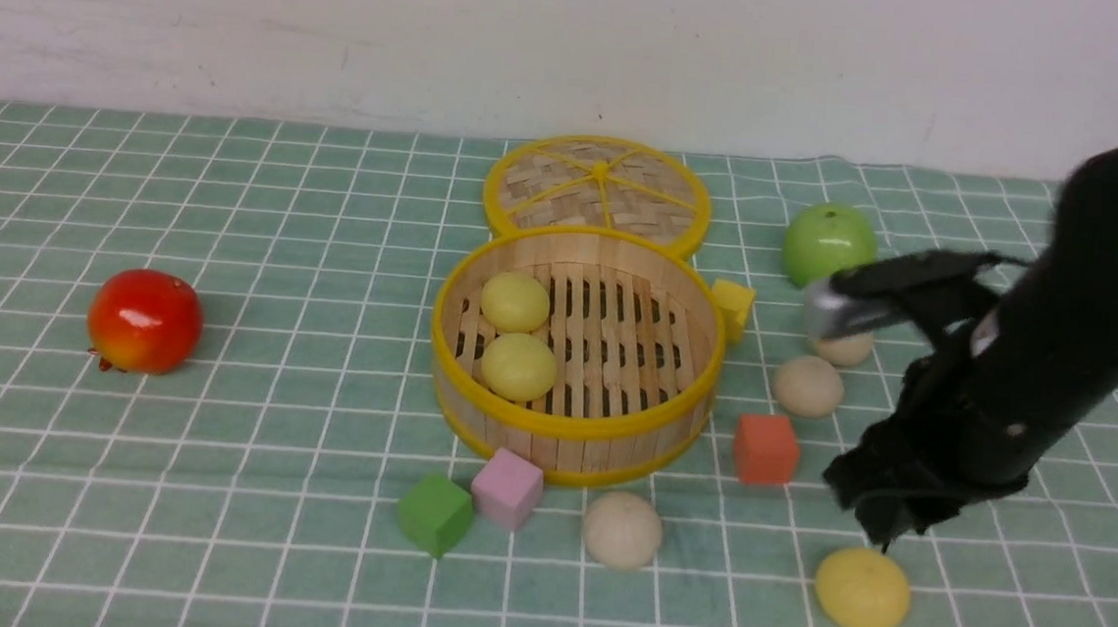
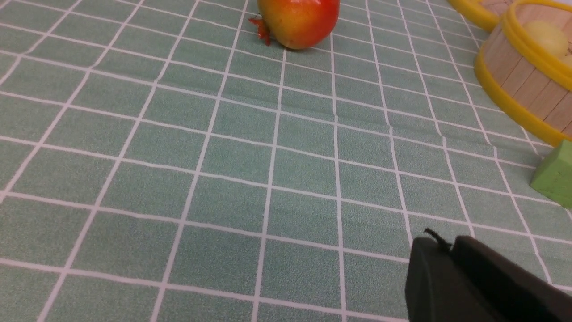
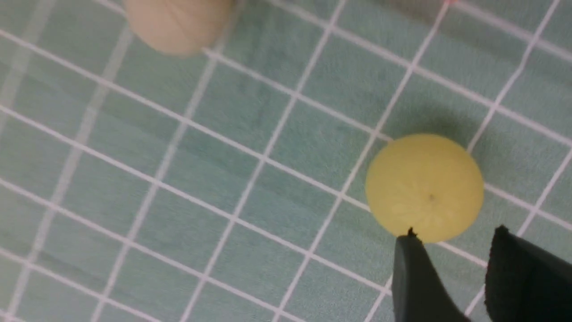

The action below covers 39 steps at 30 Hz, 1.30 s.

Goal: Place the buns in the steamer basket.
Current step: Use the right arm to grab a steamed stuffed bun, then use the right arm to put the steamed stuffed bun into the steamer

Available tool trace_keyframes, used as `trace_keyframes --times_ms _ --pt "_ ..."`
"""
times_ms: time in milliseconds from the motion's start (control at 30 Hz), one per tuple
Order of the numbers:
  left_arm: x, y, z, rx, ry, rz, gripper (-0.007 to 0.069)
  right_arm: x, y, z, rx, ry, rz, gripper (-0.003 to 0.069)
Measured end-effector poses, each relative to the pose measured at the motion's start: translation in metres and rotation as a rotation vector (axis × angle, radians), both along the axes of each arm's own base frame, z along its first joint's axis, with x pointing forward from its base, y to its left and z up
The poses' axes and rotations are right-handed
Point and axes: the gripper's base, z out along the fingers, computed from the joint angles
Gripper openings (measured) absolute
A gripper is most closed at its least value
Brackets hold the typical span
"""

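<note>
Right end effector [image 3: 455, 232] parted above yellow bun [image 3: 424, 185], bare cloth [image 3: 250, 214] around

bare cloth [image 1: 306, 266] left of the basket [image 1: 570, 430]; on its right an orange cube [image 1: 765, 448] and beige bun [image 1: 808, 385] narrow the gap, perhaps passable; a green cube [image 1: 434, 513] and pink cube [image 1: 505, 488] crowd its front

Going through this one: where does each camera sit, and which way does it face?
Front view: between the arms, facing forward over the checked cloth to the wall; right arm shows.
Left wrist view: low over the cloth, looking along it toward the pomegranate; shut left claw shows.
Right wrist view: above the cloth, looking nearly straight down at a yellow bun; open right claw shows.
Shared: front and left wrist both show pomegranate, steamer basket, green cube; front and right wrist, that yellow bun.
</note>
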Motion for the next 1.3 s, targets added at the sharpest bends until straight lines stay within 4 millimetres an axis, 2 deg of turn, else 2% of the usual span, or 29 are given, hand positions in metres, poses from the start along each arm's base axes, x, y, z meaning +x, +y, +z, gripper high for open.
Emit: trace_keyframes --times_ms 167,500,700,833,867,933,1000,1100,1300 --pt "0.000 0.000 0.000 0.000 0.000 0.000 0.0051 0.010 0.002 -0.021 -0.033 0.038 -0.091 0.0240" --pt "0.000 0.000 0.000 0.000 0.000 0.000 0.0057 0.023 0.006 -0.055 -0.077 0.081 -0.089 0.0240" --pt "0.000 0.000 0.000 0.000 0.000 0.000 0.0060 0.026 0.005 -0.062 -0.105 0.076 -0.074 0.0218" --pt "0.000 0.000 0.000 0.000 0.000 0.000 0.0069 0.027 0.005 -0.062 -0.105 0.070 -0.073 0.0118" --pt "0.000 0.000 0.000 0.000 0.000 0.000 0.0071 0.027 0.005 -0.062 -0.105 0.070 -0.073 0.0039" --pt "0.000 0.000 0.000 0.000 0.000 0.000 0.0072 0.027 0.005 -0.062 -0.104 0.070 -0.073 0.0001" --pt "0.000 0.000 0.000 0.000 0.000 0.000 0.0074 0.027 0.006 -0.060 -0.102 0.066 -0.074 -0.0004" --pt "0.000 0.000 0.000 0.000 0.000 0.000 0.0076 0.031 0.008 -0.046 -0.084 0.044 -0.069 -0.0004" --pt "0.000 0.000 0.000 0.000 0.000 0.000 0.0078 0.054 0.023 0.020 0.029 -0.107 -0.024 -0.0004"
